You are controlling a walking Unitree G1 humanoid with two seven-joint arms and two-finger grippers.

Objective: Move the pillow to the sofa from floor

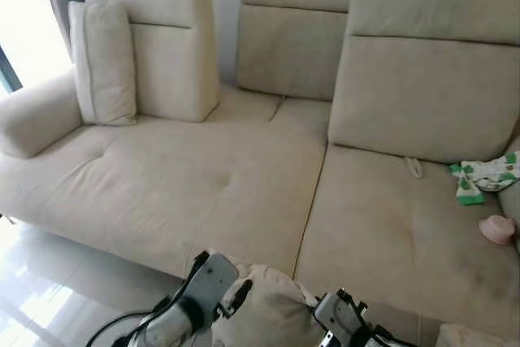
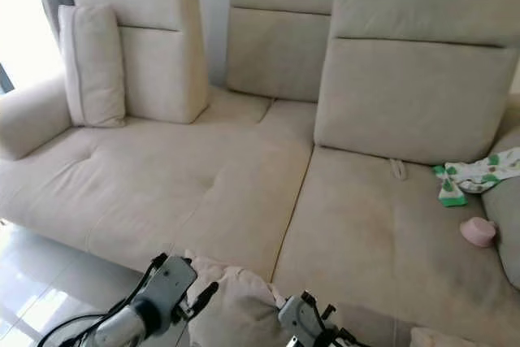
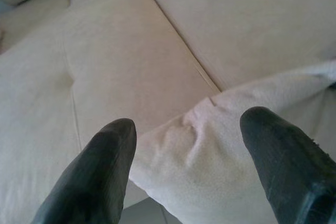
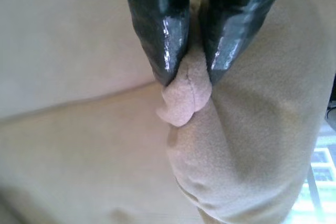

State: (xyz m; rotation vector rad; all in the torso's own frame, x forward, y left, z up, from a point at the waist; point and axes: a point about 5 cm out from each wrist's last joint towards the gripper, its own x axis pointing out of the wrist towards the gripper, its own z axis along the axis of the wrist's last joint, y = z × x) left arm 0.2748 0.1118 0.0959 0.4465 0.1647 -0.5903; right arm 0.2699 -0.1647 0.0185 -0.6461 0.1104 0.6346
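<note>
The right pincer [image 4: 188, 77] pinched a corner of the soft, light pillow [image 4: 252, 145]; the left pincer [image 3: 189, 166] straddled its edge, fingers spread.

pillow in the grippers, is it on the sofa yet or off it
Off it. The pillow hangs at the sofa's front edge, its corner pinched by the right gripper; the left gripper's fingers straddle it.

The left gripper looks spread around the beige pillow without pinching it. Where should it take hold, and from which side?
Grip the near corner fold of the beige fleece pillow, coming from the robot's left, opposite the right gripper, which already pinches a corner. The soft cloth bunches into ridges the left gripper could close on.
</note>
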